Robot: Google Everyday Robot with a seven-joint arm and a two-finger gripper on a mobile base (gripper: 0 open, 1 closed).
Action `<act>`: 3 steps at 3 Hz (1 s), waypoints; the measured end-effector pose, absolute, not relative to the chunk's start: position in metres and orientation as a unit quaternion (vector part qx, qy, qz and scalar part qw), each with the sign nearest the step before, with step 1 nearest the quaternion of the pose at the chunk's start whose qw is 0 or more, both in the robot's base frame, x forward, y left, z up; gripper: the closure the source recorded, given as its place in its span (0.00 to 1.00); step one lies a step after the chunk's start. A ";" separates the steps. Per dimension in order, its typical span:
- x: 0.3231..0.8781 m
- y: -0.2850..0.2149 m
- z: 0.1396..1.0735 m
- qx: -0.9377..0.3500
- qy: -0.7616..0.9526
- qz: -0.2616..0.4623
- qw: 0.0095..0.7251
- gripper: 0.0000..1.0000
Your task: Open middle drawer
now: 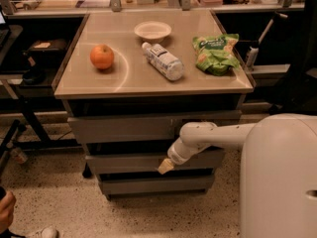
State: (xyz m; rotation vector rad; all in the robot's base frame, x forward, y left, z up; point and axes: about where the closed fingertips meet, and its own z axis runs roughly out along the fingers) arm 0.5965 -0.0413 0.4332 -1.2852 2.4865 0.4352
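The cabinet under the tan table top has three grey handleless drawer fronts. The middle drawer [129, 161] is the mid-width panel; it looks closed, set slightly back under the top one. My white arm reaches in from the right, and my gripper [165, 165] with its cream tip sits against the middle drawer's front, right of its centre, near its lower edge. The top drawer [124, 128] is above it and the narrowest bottom drawer [148, 185] is below.
On the table top [99, 86] lie an orange [101, 56], a white bowl [152, 30], a plastic bottle [163, 61] on its side and a green chip bag [215, 52]. My white base [277, 177] fills the lower right. A person's hand [6, 209] shows at the lower left.
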 end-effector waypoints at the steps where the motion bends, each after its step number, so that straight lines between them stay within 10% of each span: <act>1: 0.596 -0.041 0.433 -0.448 0.867 0.152 0.154 0.62; 3: 0.596 -0.041 0.433 -0.448 0.867 0.152 0.154 1.00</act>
